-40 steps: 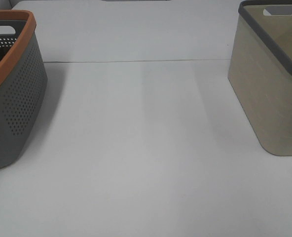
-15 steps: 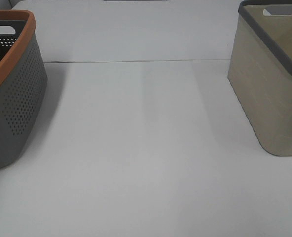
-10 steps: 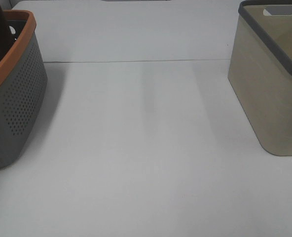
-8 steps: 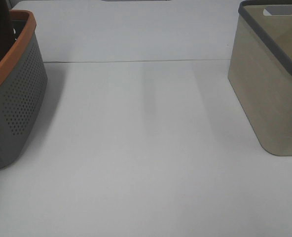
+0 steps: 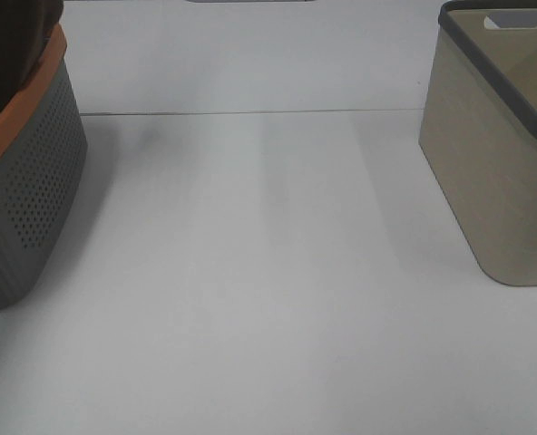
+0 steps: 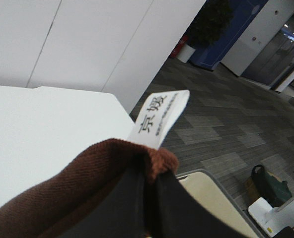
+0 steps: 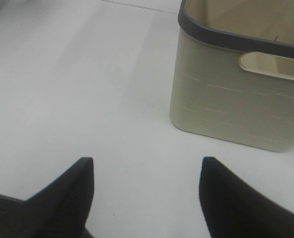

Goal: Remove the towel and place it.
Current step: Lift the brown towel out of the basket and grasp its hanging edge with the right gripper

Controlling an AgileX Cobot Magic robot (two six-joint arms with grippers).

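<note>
My left gripper is clenched on the towel. Its dark jaws pinch a brown edge right beside the white tag, which stands up above the grip. My right gripper holds nothing, and its jaws stand wide apart over the bare table.

In the high view the towel shows as a dark mass at the far left, above the orange rim of the grey basket. The frame cuts it off, so I cannot tell how much of it hangs free or whether its lower end is clear of the basket.

What matters for the next move is that the cloth hangs from my left side and drapes downward from the pinch, so its long axis runs roughly vertical. Everything open lies to my right: first the white table, then the beige basket, well apart from the grey one.

The right gripper is much nearer that beige basket, but the left one has the towel (so the carry is the left's job, I judge). I expect to lift until the hem clears the orange rim before sweeping across, or the tail may drag on the basket wall.
</note>
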